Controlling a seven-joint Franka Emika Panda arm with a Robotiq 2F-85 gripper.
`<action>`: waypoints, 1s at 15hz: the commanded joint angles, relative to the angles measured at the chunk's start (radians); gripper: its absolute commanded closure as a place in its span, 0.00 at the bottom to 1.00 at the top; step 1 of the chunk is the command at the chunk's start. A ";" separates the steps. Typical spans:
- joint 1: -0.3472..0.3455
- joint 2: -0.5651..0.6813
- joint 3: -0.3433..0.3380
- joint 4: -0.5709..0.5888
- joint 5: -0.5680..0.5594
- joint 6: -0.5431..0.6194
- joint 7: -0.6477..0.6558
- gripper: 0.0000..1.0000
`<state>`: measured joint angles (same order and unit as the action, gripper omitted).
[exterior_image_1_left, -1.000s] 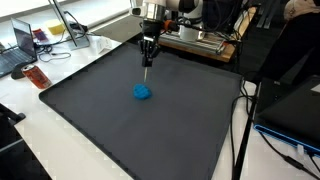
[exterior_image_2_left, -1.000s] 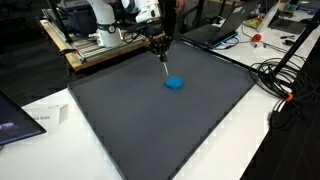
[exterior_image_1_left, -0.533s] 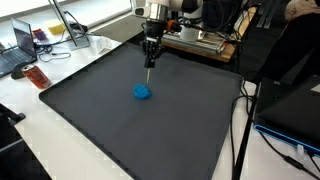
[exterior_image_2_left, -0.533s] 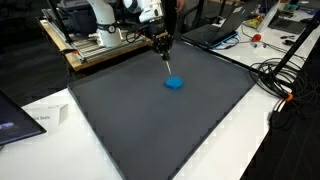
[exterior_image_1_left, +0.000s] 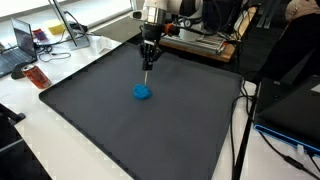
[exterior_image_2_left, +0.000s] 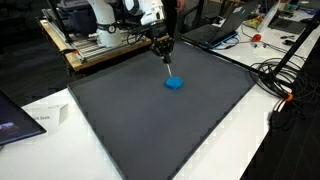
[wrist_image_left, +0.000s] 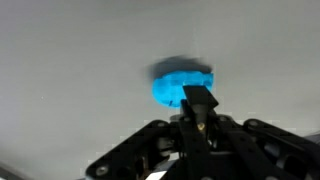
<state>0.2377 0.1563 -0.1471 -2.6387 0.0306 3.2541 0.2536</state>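
Observation:
A small blue lump (exterior_image_1_left: 143, 92) (exterior_image_2_left: 175, 84) lies on the dark grey mat (exterior_image_1_left: 120, 130) (exterior_image_2_left: 150, 130) in both exterior views. My gripper (exterior_image_1_left: 149, 56) (exterior_image_2_left: 163, 52) hangs above the mat just behind the lump, shut on a thin stick-like tool (exterior_image_1_left: 148, 67) (exterior_image_2_left: 167, 68) that points down and ends at the lump. In the wrist view the gripper (wrist_image_left: 200, 120) shows closed jaws with their dark tips (wrist_image_left: 199, 99) overlapping the blurred blue lump (wrist_image_left: 175, 83). Whether the tip touches the mat is not visible.
The mat covers most of a white table (exterior_image_1_left: 60, 150). Behind the arm is a wooden board with equipment (exterior_image_1_left: 200, 42) (exterior_image_2_left: 100, 45). A laptop (exterior_image_1_left: 18, 50) and an orange object (exterior_image_1_left: 36, 77) sit at one table edge; cables (exterior_image_2_left: 285, 80) and a tripod stand at another.
The gripper with the tool has drifted only slightly above the mat. The blue lump has stayed in place.

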 joint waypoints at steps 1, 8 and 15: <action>0.055 0.038 -0.052 0.038 0.003 -0.006 0.001 0.97; 0.115 0.085 -0.091 0.094 0.003 -0.054 0.009 0.97; 0.130 0.136 -0.095 0.175 0.000 -0.146 0.018 0.97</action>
<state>0.3448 0.2523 -0.2317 -2.5171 0.0307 3.1507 0.2543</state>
